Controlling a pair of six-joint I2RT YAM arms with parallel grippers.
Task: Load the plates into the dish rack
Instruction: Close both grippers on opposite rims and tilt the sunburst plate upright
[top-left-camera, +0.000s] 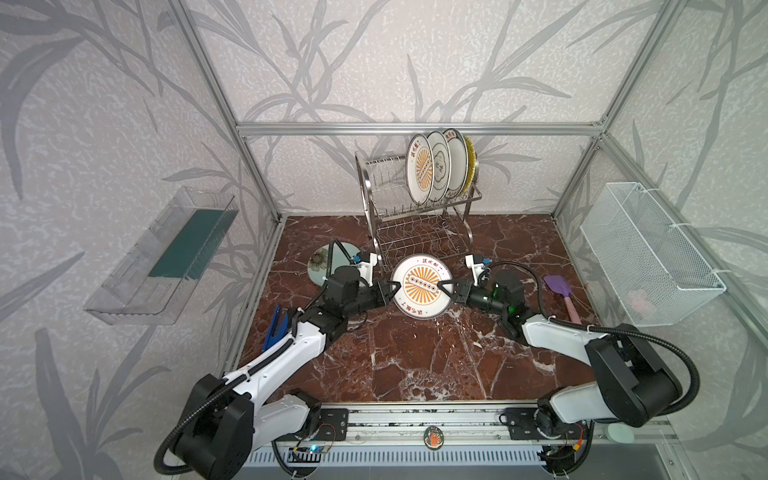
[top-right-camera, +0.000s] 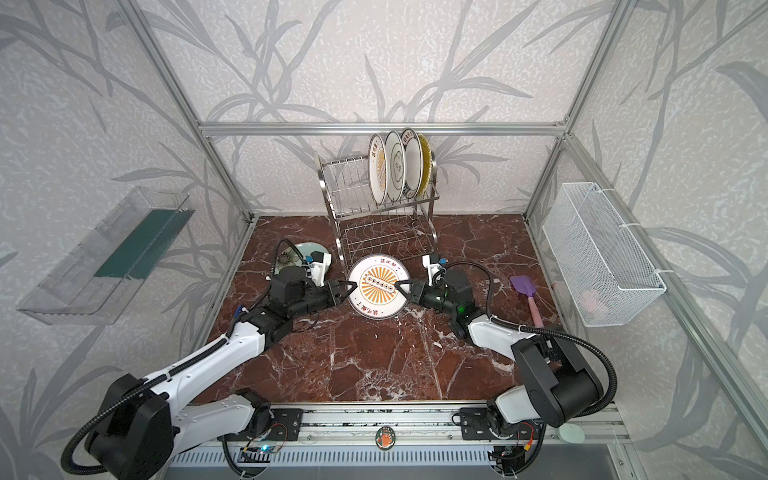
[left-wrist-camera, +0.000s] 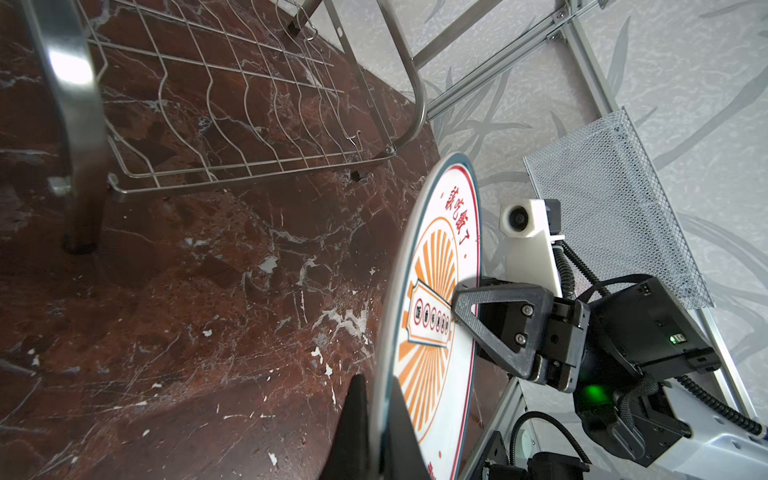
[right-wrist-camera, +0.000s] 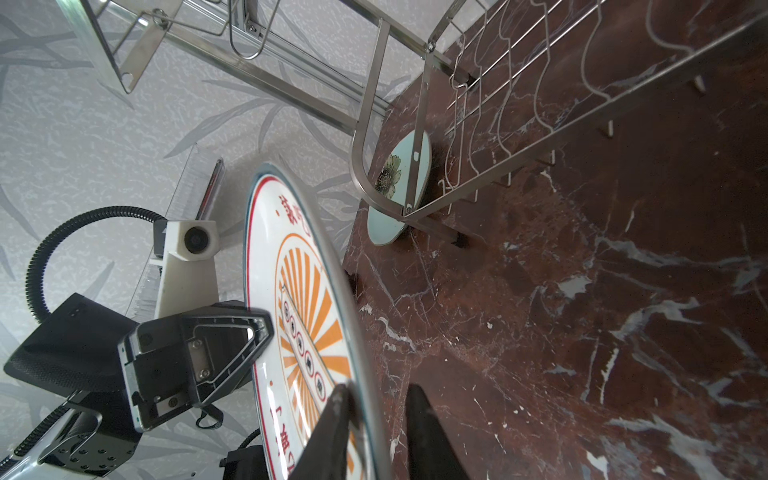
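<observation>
A white plate with an orange sunburst (top-left-camera: 419, 301) (top-right-camera: 376, 301) hangs on edge above the table in front of the dish rack (top-left-camera: 367, 195) (top-right-camera: 328, 195), between both grippers. My left gripper (top-left-camera: 392, 286) (left-wrist-camera: 378, 386) is shut on its left rim. My right gripper (top-left-camera: 442, 284) (right-wrist-camera: 376, 390) straddles the right rim with its jaws open: one finger lies on the plate's face, the other stands clear of its back. Several plates (top-left-camera: 419, 170) stand upright in the rack's top tier at its right end. A pale celadon flower plate (top-left-camera: 320, 264) (right-wrist-camera: 399, 187) lies on the table, partly hidden by my left arm.
A purple spatula (top-left-camera: 559, 286) lies right of my right arm. A white mesh basket (top-left-camera: 648, 249) hangs on the right wall and a clear plastic tray (top-left-camera: 166, 253) on the left wall. A blue object (top-left-camera: 274, 326) lies by my left forearm. The rack's lower tier (left-wrist-camera: 232, 104) holds nothing.
</observation>
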